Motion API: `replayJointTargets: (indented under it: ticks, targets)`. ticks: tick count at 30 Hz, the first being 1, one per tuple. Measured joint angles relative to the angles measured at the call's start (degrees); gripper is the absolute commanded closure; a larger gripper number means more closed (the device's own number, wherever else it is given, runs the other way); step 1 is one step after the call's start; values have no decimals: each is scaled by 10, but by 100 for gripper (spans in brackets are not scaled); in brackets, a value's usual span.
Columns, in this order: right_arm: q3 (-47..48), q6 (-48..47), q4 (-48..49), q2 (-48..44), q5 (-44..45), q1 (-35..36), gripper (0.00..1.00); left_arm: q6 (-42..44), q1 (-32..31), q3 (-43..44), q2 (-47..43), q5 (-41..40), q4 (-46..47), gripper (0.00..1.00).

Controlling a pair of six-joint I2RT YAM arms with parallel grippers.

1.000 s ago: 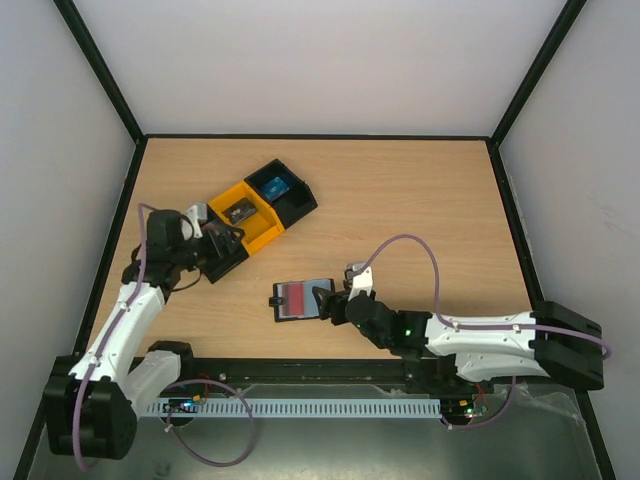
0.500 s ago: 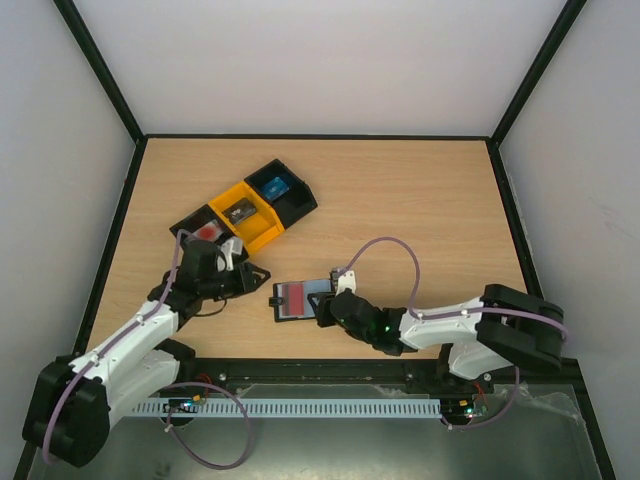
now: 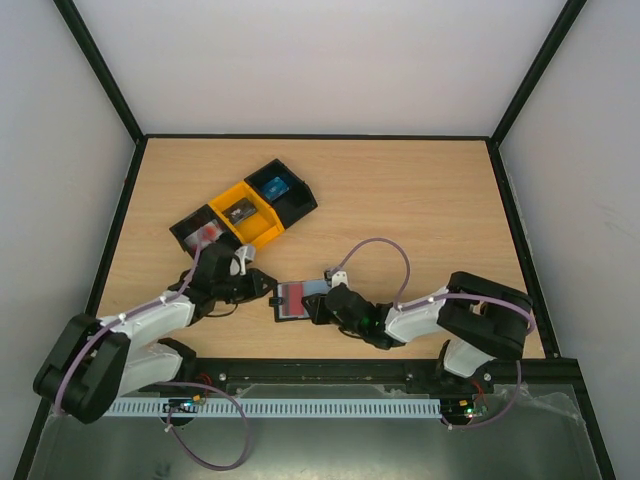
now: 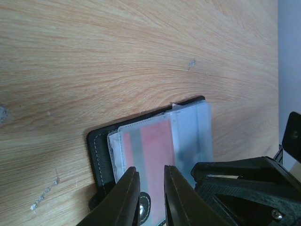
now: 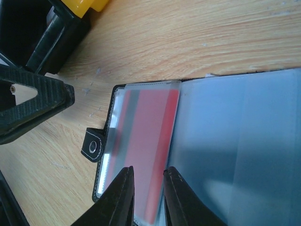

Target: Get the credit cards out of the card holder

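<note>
Tabletop: red card, perhaps sleeved, in wrist and top views.

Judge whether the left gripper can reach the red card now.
Probably yes: the left gripper sits at the tab edge of the card holder, red card just ahead in a clear sleeve, nothing between.

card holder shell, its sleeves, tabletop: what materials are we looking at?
Card holder: black leather or faux leather, matte, with white edge stitching and a metal-looking snap.
Sleeves: clear soft plastic, glossy; the red card shows through.
Table: wood grain, probably laminate, satin finish.
</note>
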Motion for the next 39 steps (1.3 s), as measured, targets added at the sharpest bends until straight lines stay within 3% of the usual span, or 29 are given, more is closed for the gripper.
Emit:
replayJointTargets:
  ticks: [14, 18, 22, 29, 39]
  targets:
    - [16, 17, 15, 40, -24, -12, 85, -4, -26, -17, 99, 0, 77, 84]
    - [17, 17, 12, 49, -22, -12, 91, -5, -26, -18, 108, 0, 85, 78]
    - [28, 16, -7, 52, -15, -12, 98, -10, -26, -18, 104, -2, 85, 64]
    - [42, 12, -36, 55, -4, -12, 98, -17, -26, -18, 66, -13, 77, 48]
    - [46, 12, -38, 60, 2, -12, 98, -22, -28, -18, 60, -16, 76, 46]
